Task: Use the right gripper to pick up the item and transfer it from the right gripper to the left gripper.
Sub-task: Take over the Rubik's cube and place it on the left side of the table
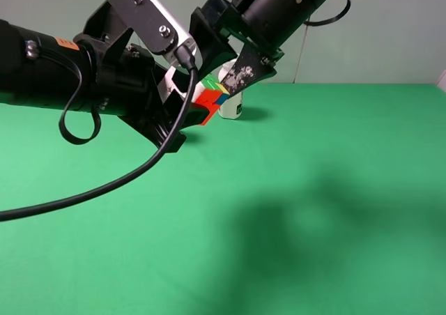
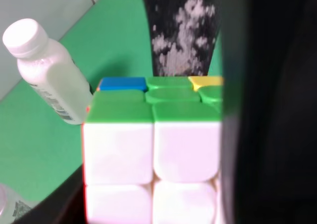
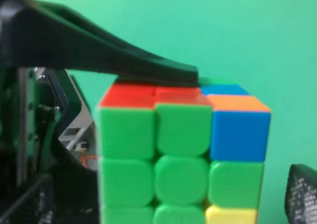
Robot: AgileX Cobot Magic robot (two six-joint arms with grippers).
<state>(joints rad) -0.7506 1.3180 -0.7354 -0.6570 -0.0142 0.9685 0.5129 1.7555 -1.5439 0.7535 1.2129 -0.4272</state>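
Exterior high: small multicoloured plastic puzzle cube hangs in the air over the flat green worktop. It is clamped in the left claw, on the black arm with the bolted white plate. The right claw sits just above, its speckled pad right beside the cube. A white plastic bottle stands behind on the worktop. Only this view shows both arms and the drop below.

Risk, as I judge it: the pad is so close that a skewed retreat could snag a corner. That could twist the cube out of the grip, and a fall might bounce it into the bottle.

Left wrist: white face of the cube fills the view, with a dark jaw against one side. The pad is behind it; contact cannot be told. The bottle's white cap shows only here.

Right wrist: green face of the cube, with the left claw's black finger pressed on the red row. Only this view shows a green gap between the cube and the right claw's meshed pad, so those jaws stand apart, holding nothing. The finger stops short of the far column, so a thin hold could slip.
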